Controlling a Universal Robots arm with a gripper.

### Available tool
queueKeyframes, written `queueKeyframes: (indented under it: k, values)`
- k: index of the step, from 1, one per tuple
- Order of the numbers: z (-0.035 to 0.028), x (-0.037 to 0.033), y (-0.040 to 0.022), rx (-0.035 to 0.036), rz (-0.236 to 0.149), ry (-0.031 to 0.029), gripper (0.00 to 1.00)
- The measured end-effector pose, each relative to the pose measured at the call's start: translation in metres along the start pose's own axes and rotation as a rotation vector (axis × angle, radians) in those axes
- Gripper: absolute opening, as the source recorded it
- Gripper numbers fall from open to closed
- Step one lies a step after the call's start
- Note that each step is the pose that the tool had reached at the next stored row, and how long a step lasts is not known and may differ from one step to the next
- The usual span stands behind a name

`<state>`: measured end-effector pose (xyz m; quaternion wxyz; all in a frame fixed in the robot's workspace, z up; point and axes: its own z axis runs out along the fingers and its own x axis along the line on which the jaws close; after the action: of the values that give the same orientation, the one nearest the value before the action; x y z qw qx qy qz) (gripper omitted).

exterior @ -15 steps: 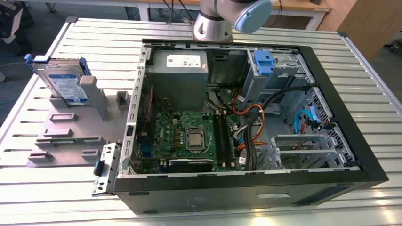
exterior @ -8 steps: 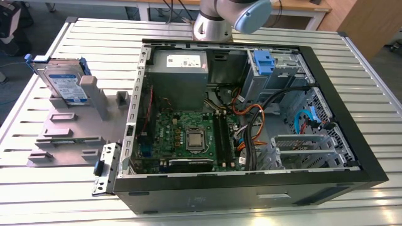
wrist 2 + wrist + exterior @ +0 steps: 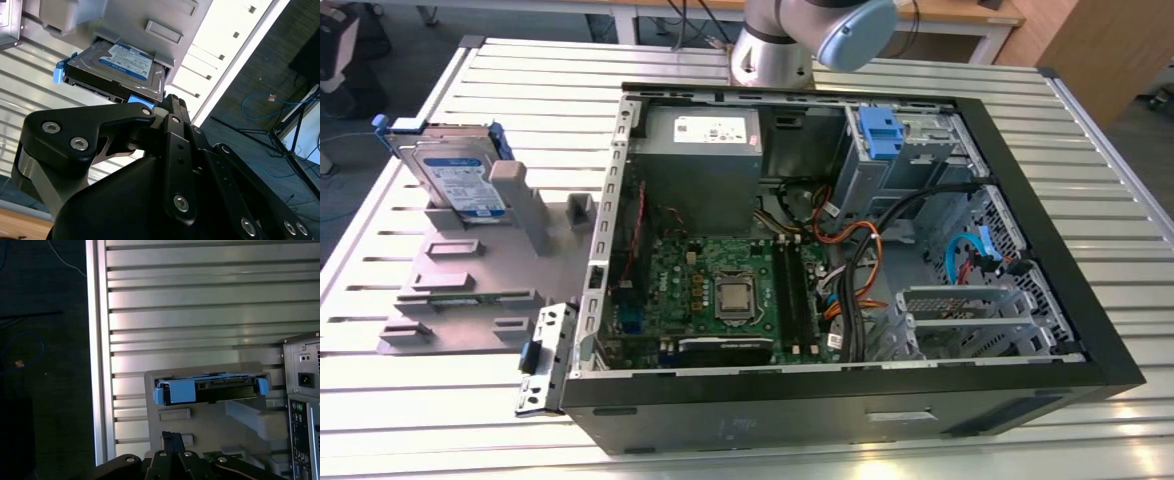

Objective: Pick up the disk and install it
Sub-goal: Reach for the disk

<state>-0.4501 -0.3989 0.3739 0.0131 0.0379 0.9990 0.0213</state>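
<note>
Beyond the end effector (image 3: 170, 101), the disk (image 3: 125, 62) stands apart.

We see a counter (image 3: 520, 80) of ribbed silver slats, its long grooves running from edge to edge. By the counter's edge at the exterior view's left lies a grey holder block (image 3: 467, 290) with slots and steps, and the disk (image 3: 460, 180) stands upright in it at the far end. Just beside the block, an open black computer case (image 3: 787, 410) lies on its side across the counter's middle and reaches close to the near edge. The arm's base (image 3: 774, 55) stands at the far edge behind the case.
</note>
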Motion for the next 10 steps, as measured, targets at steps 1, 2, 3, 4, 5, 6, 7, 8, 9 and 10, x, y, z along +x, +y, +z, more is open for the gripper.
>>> queueKeyframes:
  k: [1, 2, 3, 4, 5, 6, 7, 8, 9, 10]
  values:
    - [0.0, 0.0005, -0.0001, 0.0, 0.0, 0.0, 0.11]
    - [0.0, 0.0008, -0.0001, 0.0, 0.0, 0.0, 0.11]
    - [0.0, 0.0008, -0.0001, 0.0, 0.0, 0.0, 0.11]
    - [0.0, 0.0008, -0.0001, 0.0, 0.0, 0.0, 0.11]
    - [0.0, 0.0008, -0.0001, 0.0, 0.0, 0.0001, 0.11]
    - [0.0001, 0.0008, -0.0001, 0.0, 0.0, 0.0, 0.11]
    - [0.0003, 0.0007, 0.0, 0.0, 0.0, -0.0001, 0.11]
    - [0.0004, 0.0005, 0.0, -0.0001, 0.0, -0.0002, 0.11]
    - [0.0004, 0.0001, 0.0, 0.0, 0.0, 0.0, 0.11]
    - [0.0004, -0.0004, 0.0, 0.0001, 0.0, 0.0001, 0.11]
